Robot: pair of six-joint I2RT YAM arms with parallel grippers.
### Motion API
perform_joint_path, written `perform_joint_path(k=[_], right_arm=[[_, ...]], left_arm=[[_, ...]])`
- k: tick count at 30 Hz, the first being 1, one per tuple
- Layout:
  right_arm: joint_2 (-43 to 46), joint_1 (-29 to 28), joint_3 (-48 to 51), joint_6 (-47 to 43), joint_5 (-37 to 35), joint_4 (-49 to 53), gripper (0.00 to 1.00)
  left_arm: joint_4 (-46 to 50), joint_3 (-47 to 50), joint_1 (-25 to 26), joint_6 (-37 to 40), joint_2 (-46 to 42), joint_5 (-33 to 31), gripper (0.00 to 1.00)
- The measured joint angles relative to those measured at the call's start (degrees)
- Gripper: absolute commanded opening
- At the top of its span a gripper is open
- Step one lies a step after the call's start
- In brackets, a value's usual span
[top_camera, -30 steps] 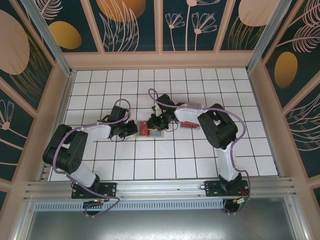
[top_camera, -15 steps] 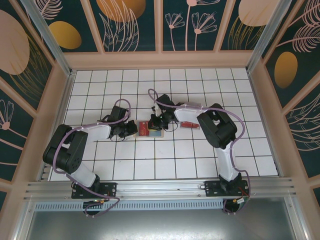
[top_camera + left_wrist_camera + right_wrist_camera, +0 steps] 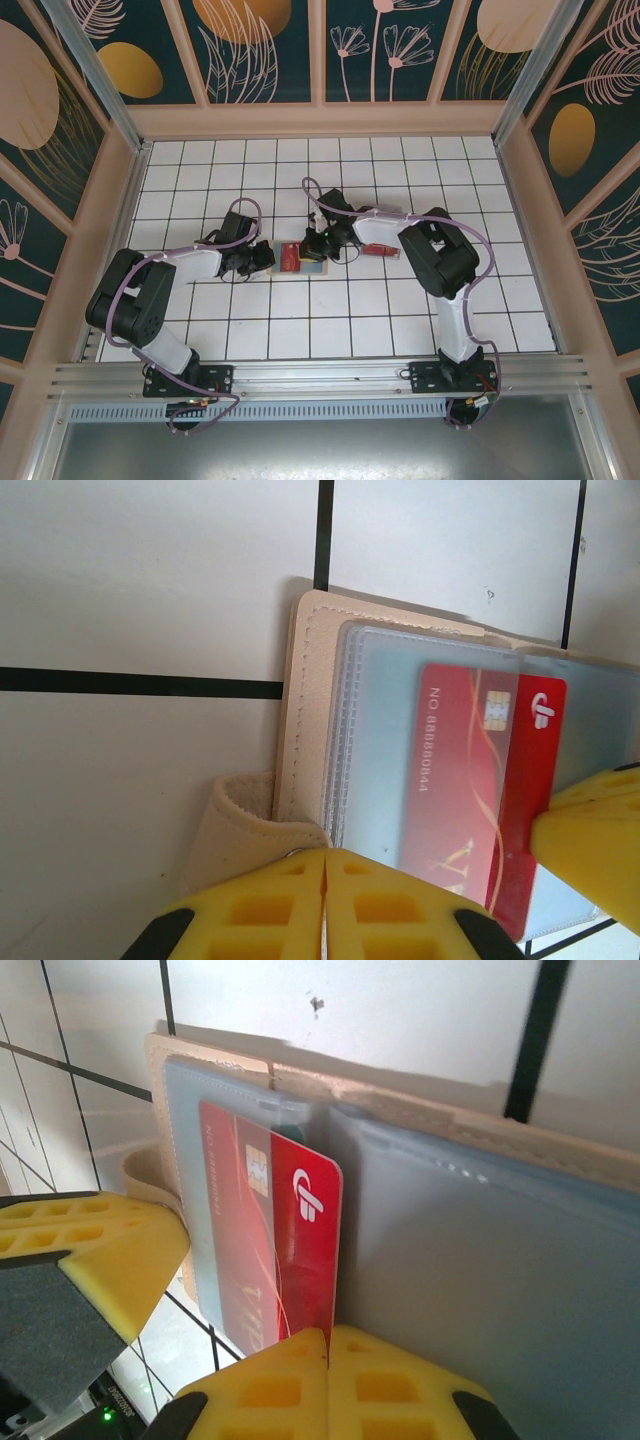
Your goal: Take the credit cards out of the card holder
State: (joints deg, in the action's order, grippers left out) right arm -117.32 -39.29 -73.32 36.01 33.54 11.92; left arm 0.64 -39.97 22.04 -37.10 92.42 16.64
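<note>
The tan card holder (image 3: 312, 267) lies open on the white tiles at mid-table, its clear sleeves facing up. A red credit card (image 3: 470, 780) sticks partly out of a sleeve. My right gripper (image 3: 327, 1335) is shut on the bottom edge of that credit card (image 3: 300, 1230), beside the blue-grey inner half (image 3: 480, 1260). My left gripper (image 3: 327, 865) is shut at the holder's left edge, pinching its tan strap (image 3: 235, 825) by the tan border (image 3: 308, 680). From above, the left gripper (image 3: 262, 258) and right gripper (image 3: 316, 246) flank the holder.
Another red card (image 3: 378, 249) lies in a tray just right of the right gripper. The tiled floor is fenced by tan walls (image 3: 320, 120) on three sides. The right gripper's yellow finger (image 3: 590, 840) edges into the left wrist view.
The right gripper's jaws have shut onto the red card's edge. The right wrist shifted slightly. The left arm and the holder have stayed put.
</note>
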Motion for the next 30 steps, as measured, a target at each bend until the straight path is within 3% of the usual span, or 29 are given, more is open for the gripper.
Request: perform_joint_path(k=[10, 22, 25, 30], right_arm=[[5.6, 2.1, 2.8, -0.1, 0.0, 1.0, 0.00], [14.1, 6.3, 2.8, -6.5, -2.3, 10.2, 0.00], [14.9, 6.4, -0.2, -10.1, -4.1, 14.4, 0.00], [17.2, 6.4, -4.9, -18.5, -9.9, 21.4, 0.00]], left_arm=[[0.0, 0.0, 0.0, 0.0, 0.0, 0.0, 0.10], [1.8, -1.2, 0.0, 0.0, 0.0, 0.0, 0.13], [2.8, -2.0, 0.0, 0.1, -0.4, 0.0, 0.22], [3.3, -3.7, 0.0, 0.2, -3.3, -0.1, 0.58]])
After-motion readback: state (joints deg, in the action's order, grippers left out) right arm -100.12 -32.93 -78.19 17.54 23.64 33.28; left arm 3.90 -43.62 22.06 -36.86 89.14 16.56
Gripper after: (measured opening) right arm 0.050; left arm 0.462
